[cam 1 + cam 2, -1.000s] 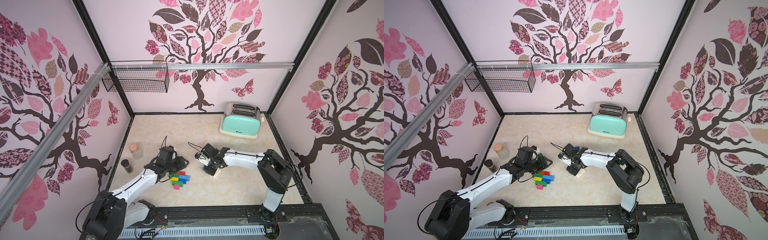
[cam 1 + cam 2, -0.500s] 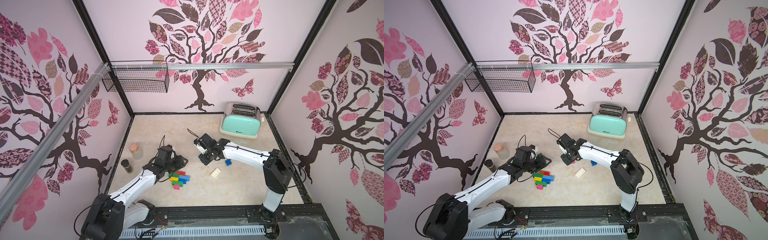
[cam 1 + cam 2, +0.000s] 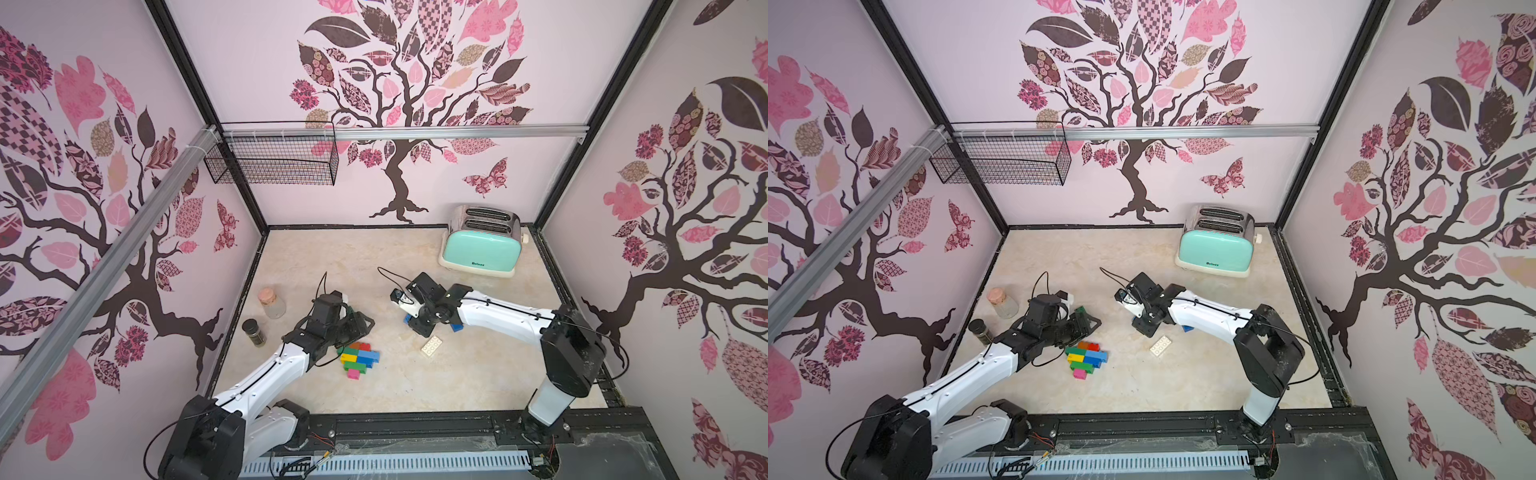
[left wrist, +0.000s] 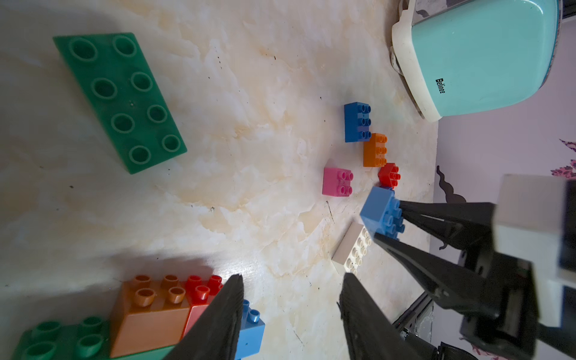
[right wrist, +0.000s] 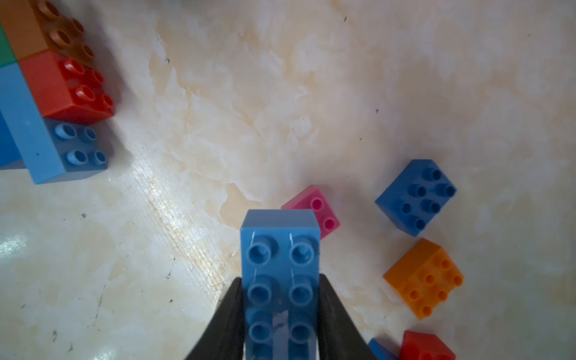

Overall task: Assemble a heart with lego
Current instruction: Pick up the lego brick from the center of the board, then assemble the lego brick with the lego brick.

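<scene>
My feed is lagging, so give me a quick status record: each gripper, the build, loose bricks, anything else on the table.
left gripper: open, empty, by the build
right gripper: shut on light blue oblong brick
build: joined orange, red, green, yellow, blue and pink bricks
loose near right gripper: white brick; pink brick; dark blue brick; orange brick; red brick
loose near left gripper: green oblong brick
other: toaster at back; clear jar; dark jar
</scene>
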`<state>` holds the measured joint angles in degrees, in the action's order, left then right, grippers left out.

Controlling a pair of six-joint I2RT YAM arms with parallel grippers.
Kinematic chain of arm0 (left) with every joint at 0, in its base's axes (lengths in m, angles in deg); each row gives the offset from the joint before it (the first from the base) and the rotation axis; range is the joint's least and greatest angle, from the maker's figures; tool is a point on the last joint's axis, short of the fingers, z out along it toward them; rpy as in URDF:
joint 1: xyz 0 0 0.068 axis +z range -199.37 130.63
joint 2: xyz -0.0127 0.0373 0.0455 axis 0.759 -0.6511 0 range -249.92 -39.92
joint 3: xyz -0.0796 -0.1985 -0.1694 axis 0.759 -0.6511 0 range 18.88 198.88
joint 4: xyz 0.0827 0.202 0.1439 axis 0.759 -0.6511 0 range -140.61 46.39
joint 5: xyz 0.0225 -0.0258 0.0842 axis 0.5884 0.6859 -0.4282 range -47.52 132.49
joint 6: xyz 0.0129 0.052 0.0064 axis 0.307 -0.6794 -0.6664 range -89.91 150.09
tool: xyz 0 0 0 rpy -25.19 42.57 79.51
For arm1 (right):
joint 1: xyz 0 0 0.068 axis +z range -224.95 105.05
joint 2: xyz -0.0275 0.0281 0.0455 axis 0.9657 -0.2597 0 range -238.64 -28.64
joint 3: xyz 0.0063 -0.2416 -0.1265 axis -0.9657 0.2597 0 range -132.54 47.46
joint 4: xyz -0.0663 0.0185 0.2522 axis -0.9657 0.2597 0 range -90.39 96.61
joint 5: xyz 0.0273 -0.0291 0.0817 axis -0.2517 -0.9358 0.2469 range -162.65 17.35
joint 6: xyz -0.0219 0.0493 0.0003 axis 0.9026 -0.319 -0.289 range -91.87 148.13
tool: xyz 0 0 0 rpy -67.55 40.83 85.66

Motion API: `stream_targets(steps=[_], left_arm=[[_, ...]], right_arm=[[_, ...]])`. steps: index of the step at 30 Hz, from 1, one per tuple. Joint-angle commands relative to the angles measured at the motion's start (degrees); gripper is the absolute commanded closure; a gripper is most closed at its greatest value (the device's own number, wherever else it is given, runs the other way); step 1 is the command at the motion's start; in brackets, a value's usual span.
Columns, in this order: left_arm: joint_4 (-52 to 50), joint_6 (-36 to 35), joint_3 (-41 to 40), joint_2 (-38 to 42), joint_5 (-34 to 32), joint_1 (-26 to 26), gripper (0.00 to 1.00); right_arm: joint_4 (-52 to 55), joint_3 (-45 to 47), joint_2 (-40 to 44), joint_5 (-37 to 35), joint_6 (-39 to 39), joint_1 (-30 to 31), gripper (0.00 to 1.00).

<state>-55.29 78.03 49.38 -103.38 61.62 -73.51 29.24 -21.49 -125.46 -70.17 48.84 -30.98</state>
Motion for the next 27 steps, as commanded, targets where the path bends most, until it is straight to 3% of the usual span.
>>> stream_targets(steps=[1, 4, 15, 27], left_arm=[[0.3, -0.9, -0.6, 0.3, -0.1, 0.4, 0.46], [0.1, -1.0, -0.4, 0.1, -0.1, 0.5, 0.46], [-0.3, -1.3, 0.2, -0.9, -0.2, 1.5, 0.46], [1.4, -1.4, 0.3, -3.2, 0.9, 2.2, 0.47]], right_arm=[[1.2, -1.3, 1.1, 8.3, 15.3, -2.9, 0.8], [-0.4, 0.0, 1.2, 7.2, 20.7, -3.4, 0.79], [5.8, -8.4, -7.8, 8.0, 31.5, -5.3, 0.79], [7.1, -9.2, -11.7, 7.7, 33.8, -5.6, 0.78]])
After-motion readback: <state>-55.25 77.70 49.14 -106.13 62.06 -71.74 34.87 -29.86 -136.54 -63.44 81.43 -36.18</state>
